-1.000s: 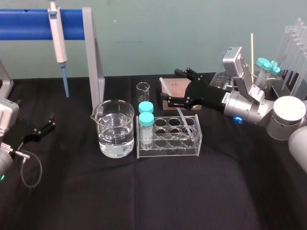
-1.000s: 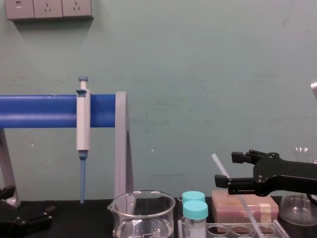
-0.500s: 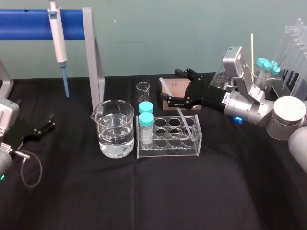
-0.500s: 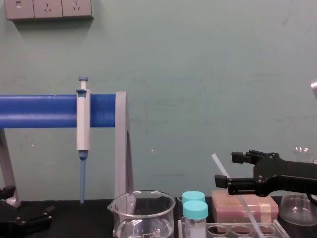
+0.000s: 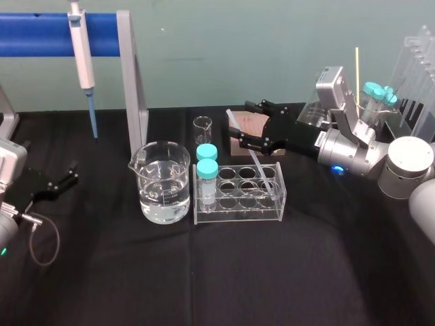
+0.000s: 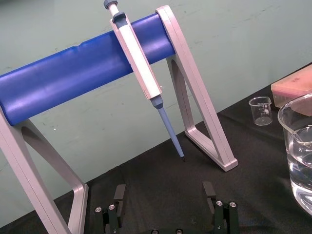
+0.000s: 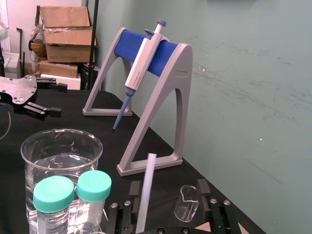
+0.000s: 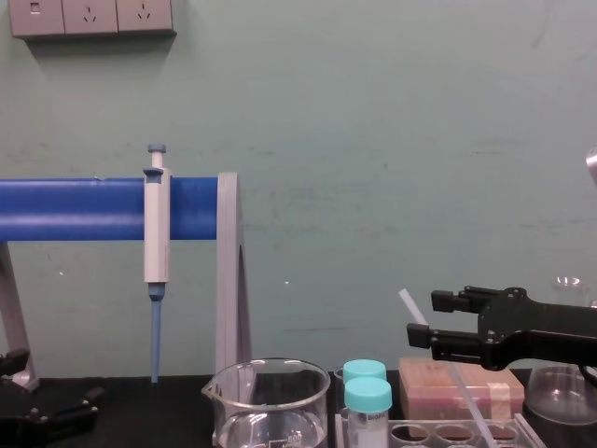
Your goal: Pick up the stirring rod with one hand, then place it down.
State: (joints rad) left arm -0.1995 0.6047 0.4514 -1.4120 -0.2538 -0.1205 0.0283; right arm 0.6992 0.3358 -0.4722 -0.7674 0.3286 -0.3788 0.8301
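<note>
Narrowing since before, the right gripper (image 5: 242, 122) straddles the stirring rod (image 5: 255, 160) at 1 o'clock, unclamped. Left gripper (image 5: 72, 171), 9 o'clock, gapes empty.

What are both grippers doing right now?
Left gripper: open, empty, parked at the left.
Right gripper: open, straddling the rod, not gripping it yet.

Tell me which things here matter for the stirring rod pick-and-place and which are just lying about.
In the job: stirring rod, leaning in the tube rack; right gripper, jaws open either side of it.

Lying about: water beaker, small beaker, capped vials, pipette, blue stand, pink block; left gripper, parked at the left.
</note>
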